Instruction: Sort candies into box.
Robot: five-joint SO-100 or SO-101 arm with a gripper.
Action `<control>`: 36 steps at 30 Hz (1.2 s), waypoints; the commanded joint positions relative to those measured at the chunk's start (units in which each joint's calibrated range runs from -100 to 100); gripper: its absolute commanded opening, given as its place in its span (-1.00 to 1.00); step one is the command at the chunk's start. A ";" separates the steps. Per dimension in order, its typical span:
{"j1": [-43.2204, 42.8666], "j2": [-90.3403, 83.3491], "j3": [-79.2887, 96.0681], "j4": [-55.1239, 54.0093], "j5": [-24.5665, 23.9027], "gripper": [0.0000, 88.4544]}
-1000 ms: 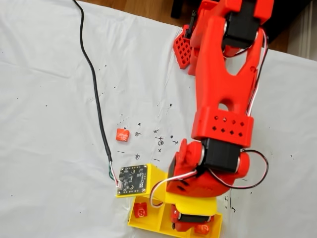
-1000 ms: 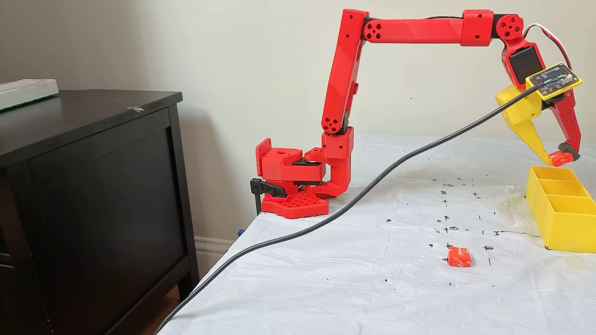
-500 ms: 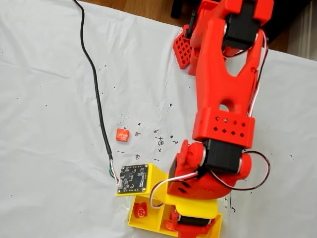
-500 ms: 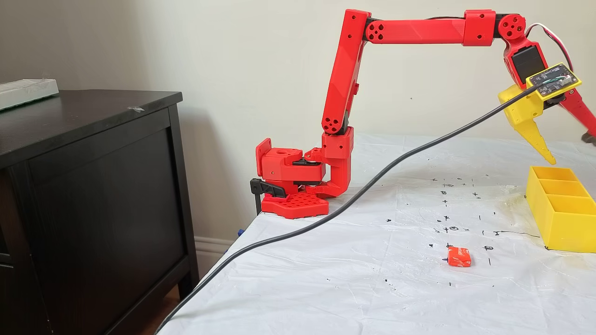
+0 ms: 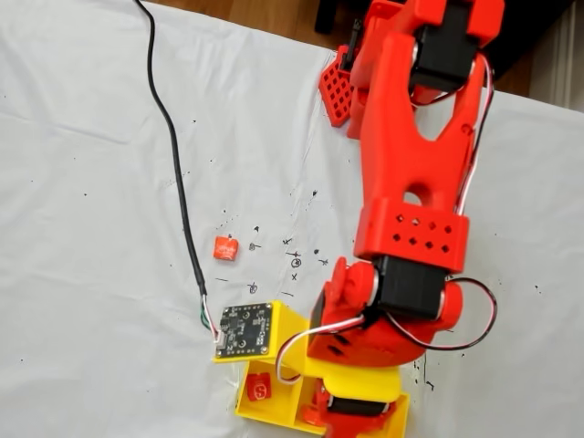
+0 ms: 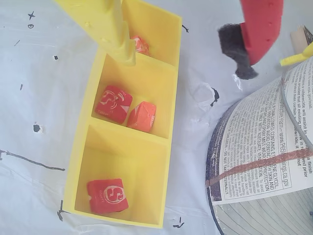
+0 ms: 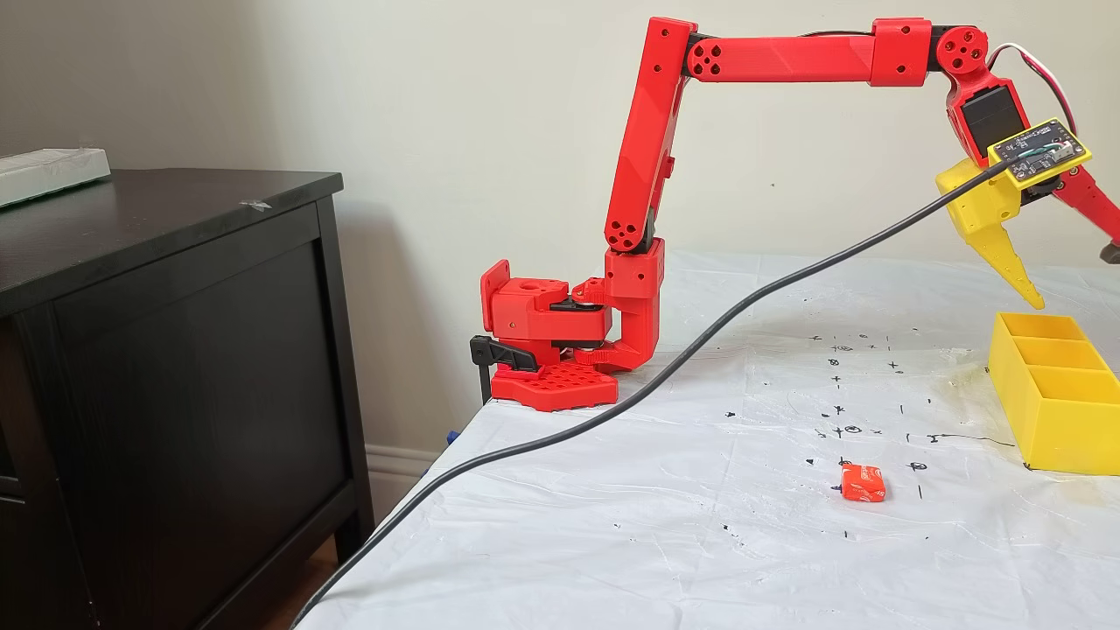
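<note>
The yellow box lies under my gripper, which is open and holds nothing. Its yellow finger hangs over the box's far section, and the red finger with a dark pad is swung out past the box. Inside lie several candies: one in the far section, two in the middle one, one in the near one. From the side, the gripper hovers above the box. One candy lies loose on the white cloth, apart from the box.
A round thing with a printed warning label stands just right of the box in the wrist view. A black cable runs across the cloth up to the wrist camera board. The arm's base sits at the table's back edge, beside a dark cabinet.
A second ago the gripper was shut on a candy just above the box. The red finger has since swung out and the candy has left the fingers. The arm has barely moved.
</note>
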 commanded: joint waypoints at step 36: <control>21.09 -20.74 22.44 10.02 14.85 -0.92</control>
